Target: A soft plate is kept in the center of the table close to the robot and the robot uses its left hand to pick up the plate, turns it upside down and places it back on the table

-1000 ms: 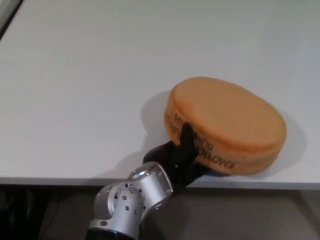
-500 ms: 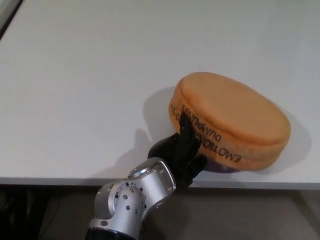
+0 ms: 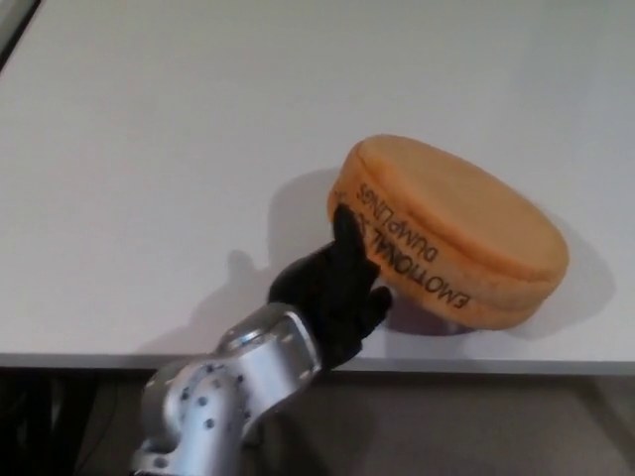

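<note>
From my head camera, looking down, I see my left hand (image 3: pixel 330 288) coming up from the near edge of the white table (image 3: pixel 149 149). My black fingers (image 3: pixel 349 238) are closed on the side of the soft plate (image 3: pixel 451 233), gripping its left rim. One finger lies up against the rim wall, right beside the black letters printed there (they look upside down from here). The plate is orange and thick, like a round cushion. It sits near the front edge of the table, a bit to my right of the middle. It is tilted: the side I hold is lifted off the table, and the far right side is low, with a dark shadow under it. My silver wrist (image 3: pixel 223 397) hangs below the table edge. My right hand does not show at all.
</note>
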`<state>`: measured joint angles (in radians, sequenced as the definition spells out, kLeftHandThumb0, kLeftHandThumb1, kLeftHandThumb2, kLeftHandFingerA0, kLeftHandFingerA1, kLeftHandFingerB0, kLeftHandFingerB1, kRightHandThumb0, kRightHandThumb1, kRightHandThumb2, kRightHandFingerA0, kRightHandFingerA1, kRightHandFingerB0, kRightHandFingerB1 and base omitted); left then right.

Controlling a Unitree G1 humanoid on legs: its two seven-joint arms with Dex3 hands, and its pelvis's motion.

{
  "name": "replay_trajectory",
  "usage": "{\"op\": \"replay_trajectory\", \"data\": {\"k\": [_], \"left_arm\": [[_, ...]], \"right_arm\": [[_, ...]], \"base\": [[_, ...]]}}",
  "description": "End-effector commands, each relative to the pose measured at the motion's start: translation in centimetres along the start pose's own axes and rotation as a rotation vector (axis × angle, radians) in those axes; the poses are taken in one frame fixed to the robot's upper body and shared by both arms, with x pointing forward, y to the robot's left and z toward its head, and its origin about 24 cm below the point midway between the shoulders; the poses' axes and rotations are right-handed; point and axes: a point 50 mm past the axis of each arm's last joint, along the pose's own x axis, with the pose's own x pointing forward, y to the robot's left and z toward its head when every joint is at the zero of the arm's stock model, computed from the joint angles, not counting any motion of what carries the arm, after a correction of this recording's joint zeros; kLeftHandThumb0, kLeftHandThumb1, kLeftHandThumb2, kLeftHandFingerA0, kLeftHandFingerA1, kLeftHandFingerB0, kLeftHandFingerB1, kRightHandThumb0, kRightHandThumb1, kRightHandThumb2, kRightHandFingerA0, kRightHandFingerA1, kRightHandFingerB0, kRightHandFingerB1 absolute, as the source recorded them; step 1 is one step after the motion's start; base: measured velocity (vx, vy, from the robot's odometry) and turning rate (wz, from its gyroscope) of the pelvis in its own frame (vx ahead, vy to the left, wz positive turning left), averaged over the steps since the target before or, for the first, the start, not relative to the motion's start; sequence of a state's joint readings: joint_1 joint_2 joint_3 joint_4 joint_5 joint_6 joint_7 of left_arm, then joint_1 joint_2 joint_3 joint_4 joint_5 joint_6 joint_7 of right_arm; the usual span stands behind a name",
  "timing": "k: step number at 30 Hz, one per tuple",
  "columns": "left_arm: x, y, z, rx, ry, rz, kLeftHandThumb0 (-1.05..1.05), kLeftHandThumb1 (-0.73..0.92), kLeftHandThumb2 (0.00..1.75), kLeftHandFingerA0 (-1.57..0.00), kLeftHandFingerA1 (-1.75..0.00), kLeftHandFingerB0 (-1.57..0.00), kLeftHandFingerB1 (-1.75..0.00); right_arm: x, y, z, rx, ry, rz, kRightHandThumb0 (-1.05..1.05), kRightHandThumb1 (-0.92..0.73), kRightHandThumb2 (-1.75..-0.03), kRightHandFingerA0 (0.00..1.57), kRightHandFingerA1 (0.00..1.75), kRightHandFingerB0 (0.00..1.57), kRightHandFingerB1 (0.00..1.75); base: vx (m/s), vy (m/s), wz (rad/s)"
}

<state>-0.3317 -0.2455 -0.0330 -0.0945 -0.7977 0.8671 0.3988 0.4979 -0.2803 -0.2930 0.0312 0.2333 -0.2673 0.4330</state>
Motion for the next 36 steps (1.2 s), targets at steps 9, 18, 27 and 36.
{"op": "replay_trajectory", "data": {"k": [9, 18, 27, 36], "left_arm": [[-9.0, 6.1, -2.0, 0.067, 0.104, -0.106, -0.97, 0.92, 0.77, 0.00, 0.00, 0.00, 0.00], [-14.1, 7.1, -2.5, 0.152, 0.194, -0.193, -1.05, 0.81, 1.19, 0.00, -0.19, 0.00, 0.00], [-15.8, 7.1, -2.7, 0.301, 0.069, -0.137, -1.05, 0.78, 1.17, 0.00, -0.11, 0.00, 0.00], [-16.9, 8.5, -3.8, 0.671, -0.135, 0.021, -1.00, 0.92, 0.74, -0.03, -0.29, -0.05, -0.24]], "right_arm": [[0.0, -0.5, 0.0, -0.011, 0.011, -0.009, -0.76, -0.87, -0.67, 0.43, 0.42, 0.27, 0.31], [-0.2, -0.4, -0.1, 0.014, 0.026, -0.011, -0.76, -0.85, -0.66, 0.43, 0.43, 0.28, 0.31], [0.0, -0.4, -0.2, 0.013, 0.026, -0.007, -0.75, -0.86, -0.67, 0.43, 0.41, 0.28, 0.30], [-0.1, -0.3, -0.2, 0.014, 0.029, 0.001, -0.76, -0.86, -0.67, 0.43, 0.42, 0.28, 0.31]], "base": [[0.00, 0.000, 0.00], [0.00, 0.000, 0.00], [0.00, 0.000, 0.00], [0.00, 0.000, 0.00]]}}
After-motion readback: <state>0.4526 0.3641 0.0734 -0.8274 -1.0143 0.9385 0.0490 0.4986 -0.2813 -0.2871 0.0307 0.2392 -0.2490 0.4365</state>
